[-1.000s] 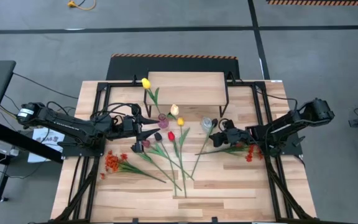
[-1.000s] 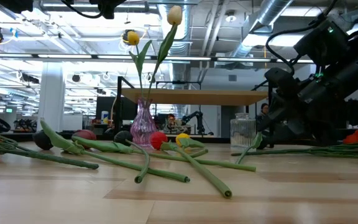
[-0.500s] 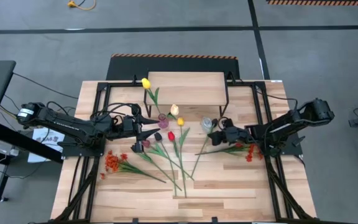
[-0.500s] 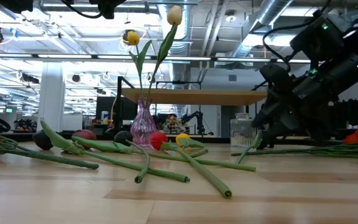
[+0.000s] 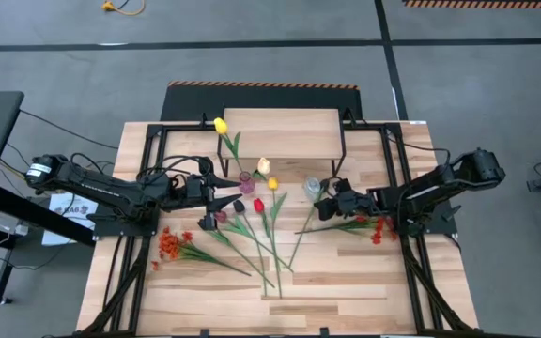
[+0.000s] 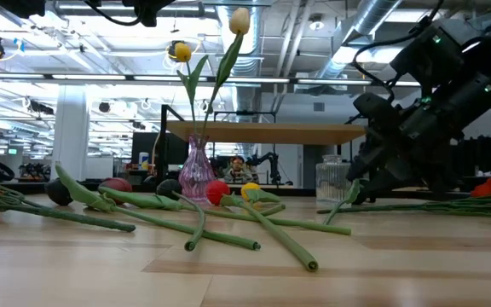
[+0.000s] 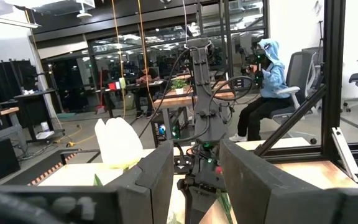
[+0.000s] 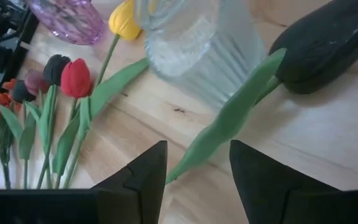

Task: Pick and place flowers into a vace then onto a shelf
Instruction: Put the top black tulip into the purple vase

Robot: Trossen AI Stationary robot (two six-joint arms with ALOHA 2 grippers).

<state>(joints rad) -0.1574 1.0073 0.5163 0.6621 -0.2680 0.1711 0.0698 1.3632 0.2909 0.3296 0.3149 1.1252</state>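
Between the spread fingers of the right pincer (image 8: pixel 196 146): a green stem (image 8: pixel 229 121), lying on the desk (image 8: pixel 303 137), with a gap on either side and no squeeze to be seen. Sits low over the boards, fingers apart. At the far end of that stem, just ahead and off to one side, a black tulip head (image 8: pixel 328 43). Straight ahead, just past the fingertips, a clear glass vase (image 8: pixel 197 43), upright. Farther ahead, loose tulips (image 8: pixel 67 87) flat on the desk, red, yellow and dark heads close together, and a purple vase (image 8: pixel 67 15) beyond the glass one. Behind the right pincer, near its arm, an orange-red spray (image 5: pixel 378 230). Across the loose tulips, the left pincer (image 5: pixel 222 194), raised, fingers apart with nothing seen between them. Just beside one of its fingers, a cream tulip (image 7: pixel 118 143), standing in the purple vase together with a yellow tulip (image 5: pixel 220 125). Farthest off, behind both vases, the shelf (image 5: pixel 280 136).
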